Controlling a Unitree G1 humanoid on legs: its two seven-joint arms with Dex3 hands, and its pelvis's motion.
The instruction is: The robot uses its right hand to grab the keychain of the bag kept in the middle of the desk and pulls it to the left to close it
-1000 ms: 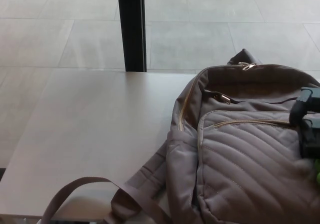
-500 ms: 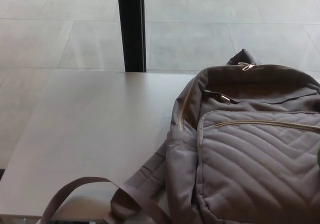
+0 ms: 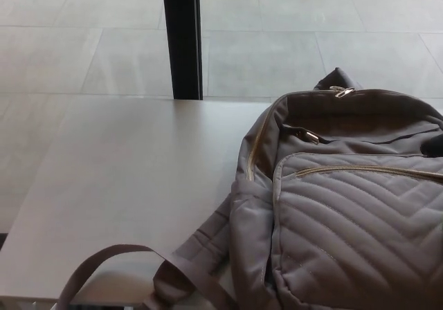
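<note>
A grey quilted bag [image 3: 346, 213] is laid flat on the right part of the pale table [image 3: 138, 171], its top turned away from the camera and its right side cut off by the picture's edge. A small gold-coloured keychain [image 3: 311, 137] is seen near the left end of a dark zip slit that runs across the upper panel of the bag towards the right. A second metal pull [image 3: 340, 91] is seen at the very top of the bag, beside a short fabric loop. Below the slit, a gold zip line [image 3: 360, 170] is drawn along the top of the chevron-stitched front pocket.

Only a small black sliver of the right hand [image 3: 435, 144] is shown at the right edge, over the right end of the slit. It is set well apart from the keychain, with most of the slit's length lying between the two. So little of the hand is visible that its state cannot be told. The left hand is not shown.

A grey strap [image 3: 104, 261] is looped off the bag's lower left corner across the near edge of the table. Behind the table, a black post [image 3: 181, 37] is seen upright against a floor of large grey tiles [image 3: 277, 40].
</note>
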